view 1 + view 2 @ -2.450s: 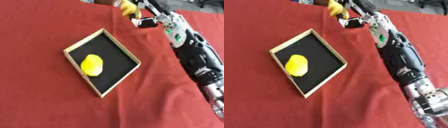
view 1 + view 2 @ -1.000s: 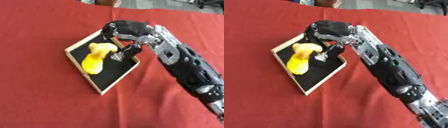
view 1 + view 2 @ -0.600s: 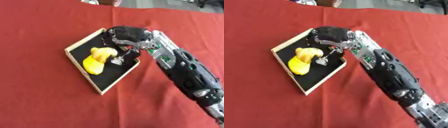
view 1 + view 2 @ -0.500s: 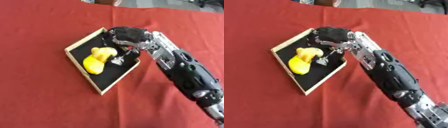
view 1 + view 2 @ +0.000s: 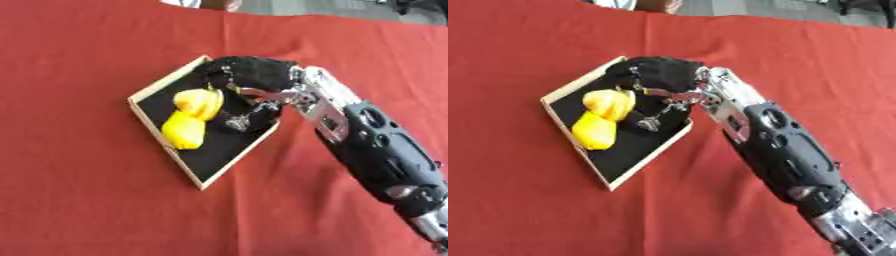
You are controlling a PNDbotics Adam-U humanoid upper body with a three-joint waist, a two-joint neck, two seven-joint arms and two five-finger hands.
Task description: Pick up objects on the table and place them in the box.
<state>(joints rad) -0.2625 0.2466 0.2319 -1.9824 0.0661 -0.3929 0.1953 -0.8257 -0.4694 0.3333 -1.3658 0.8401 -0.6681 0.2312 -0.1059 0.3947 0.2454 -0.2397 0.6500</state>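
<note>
The right hand (image 5: pixel 249 75) is positioned over the far corner of the box (image 5: pixel 156 134), a shallow tray with a pale wooden rim and a black floor, which sits askew on the red table (image 5: pixel 79 200). Two yellow objects are inside the box: a roundish yellow piece (image 5: pixel 184 131) lying on the black floor, and a second yellow piece (image 5: pixel 199 102) just above it, touching or overlapping it, directly beside the hand. The fingers (image 5: pixel 255 116) point down into the box next to the second piece; they are open and have let go of it. The left hand is not visible in either view. Judgement: the step in hand is placement, with the second piece at or very near its resting place inside the box. The next move calls for the fingers to come clear of the piece and the hand to lift straight up, so as not to catch the wooden rim or drag either piece out. No other loose object can be seen on the visible part of the table, so what remains of the task cannot be established. No brand, label or legible writing is observed on the box, the objects or the arm.
</note>
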